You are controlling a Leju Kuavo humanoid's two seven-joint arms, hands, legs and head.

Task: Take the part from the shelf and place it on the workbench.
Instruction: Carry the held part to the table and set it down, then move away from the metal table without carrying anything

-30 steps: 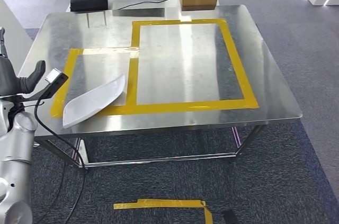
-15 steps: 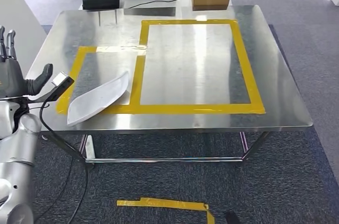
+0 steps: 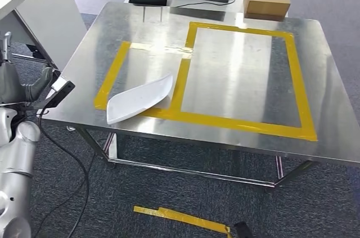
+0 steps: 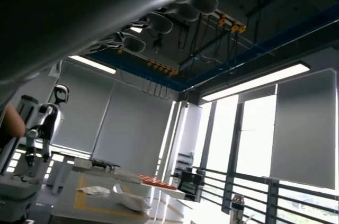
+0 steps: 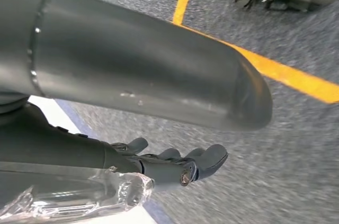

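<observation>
Part [image 3: 138, 98], a white curved shell, is seen lying on the desk [image 3: 255, 137] at about 8 o'clock of the desk top, inside the smaller yellow tape [image 3: 111, 75] outline, its pointed end touching or overlapping the tape band toward 3 o'clock; it is not held by anything. The placing step is judged done, so the risks are ones of disturbance. The near end of the part lies close to the front edge, and the left hand [image 3: 19, 83] is held just off the desk's 9 o'clock corner with a flat black bracket [image 3: 57, 94] projecting toward that corner. If the body is turned or stepped toward the desk, the corner could be struck by bracket or forearm and the light shell could be slid across the smooth metal, out of its outline or over the edge. A black cable [image 3: 70, 156] hangs looped below the arm and could be snagged on the desk leg. The left arm is bent upward at the elbow, the hand raised at desk height, thumb pointing toward the desk, fingers upright and apart, nothing in them. The right hand [image 5: 171, 163] is seen in its wrist view hanging over grey carpet crossed by a yellow line, fingers loosely extended and slightly curled, gripping nothing; a clear plastic piece beside the wrist cannot be identified.
</observation>
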